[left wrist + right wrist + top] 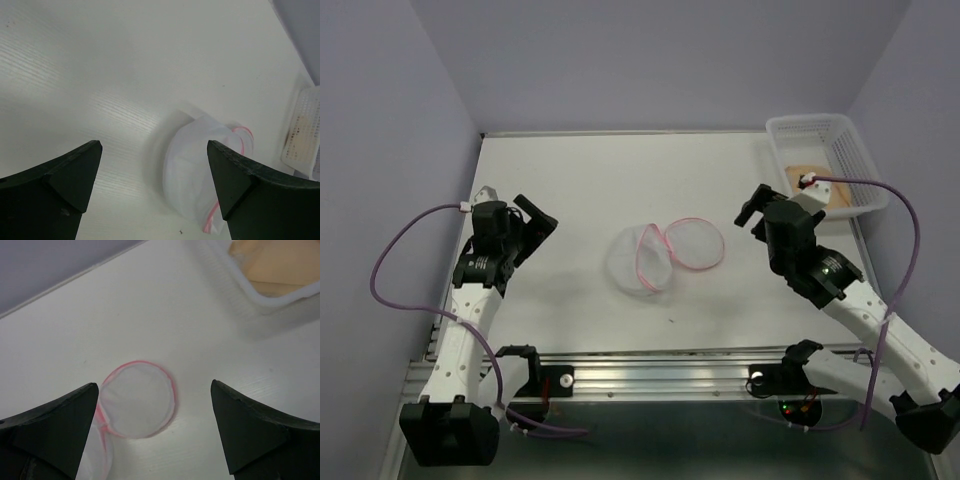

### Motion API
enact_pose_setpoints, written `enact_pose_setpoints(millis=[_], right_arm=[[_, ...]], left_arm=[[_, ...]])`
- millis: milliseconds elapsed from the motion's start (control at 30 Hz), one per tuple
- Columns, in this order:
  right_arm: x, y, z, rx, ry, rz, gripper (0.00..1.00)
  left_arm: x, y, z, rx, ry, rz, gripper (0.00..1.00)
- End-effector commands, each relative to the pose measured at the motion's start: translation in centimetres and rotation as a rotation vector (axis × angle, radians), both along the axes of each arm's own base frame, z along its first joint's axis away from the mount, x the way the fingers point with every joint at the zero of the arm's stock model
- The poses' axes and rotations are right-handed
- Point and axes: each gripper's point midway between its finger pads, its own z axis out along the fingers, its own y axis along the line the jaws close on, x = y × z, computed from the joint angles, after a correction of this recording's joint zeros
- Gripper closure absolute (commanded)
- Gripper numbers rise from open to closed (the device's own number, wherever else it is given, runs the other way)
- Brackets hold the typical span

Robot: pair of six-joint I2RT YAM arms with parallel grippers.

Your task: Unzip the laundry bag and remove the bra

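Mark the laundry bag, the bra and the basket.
laundry bag [640, 262], top view, middle of the nearer mesh half.
bra [275, 262], right wrist view, tan fabric inside the basket.
basket [808, 123], top view, far rim.

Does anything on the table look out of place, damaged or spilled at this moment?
Nothing stands out. The laundry bag lies unzipped mid-table, its halves spread open. The bra sits inside the basket at the far right corner. The left pincer and right pincer are open, empty.
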Motion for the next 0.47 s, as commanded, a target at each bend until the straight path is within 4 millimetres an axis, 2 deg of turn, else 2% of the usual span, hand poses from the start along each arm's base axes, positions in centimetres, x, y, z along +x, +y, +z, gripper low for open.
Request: enact_pose_setpoints(millis=[0,67,100,233,333,433], right_arm=[[0.0,-7.4,0.2,0.027,-0.048,-0.263,0.0],[0.2,-8.4,-1.0,0.03,-0.004,-0.254,0.0],[0.5,-9.8,-1.8,0.028,0.022,-0.297,0.0],[1.3,-10.5,-5.3,0.032,0.126,-0.307,0.0],[1.8,-10.6,-6.6,0.025,0.162,-0.317,0.0],[2.3,-10.6,-6.3,0.031,0.134,-0.325,0.0]], left_arm=[[0.3,1.1,3.5,0.05,-0.1,0.034,0.01],[0.4,1.1,4.0,0.056,-0.112,0.03,0.01],[0.4,1.1,4.0,0.056,-0.111,0.028,0.01],[0.3,1.2,4.3,0.07,-0.114,0.026,0.01],[0.1,1.4,4.5,0.079,-0.119,0.031,0.01],[-0.2,1.8,4.4,0.091,-0.118,0.047,0.01]])
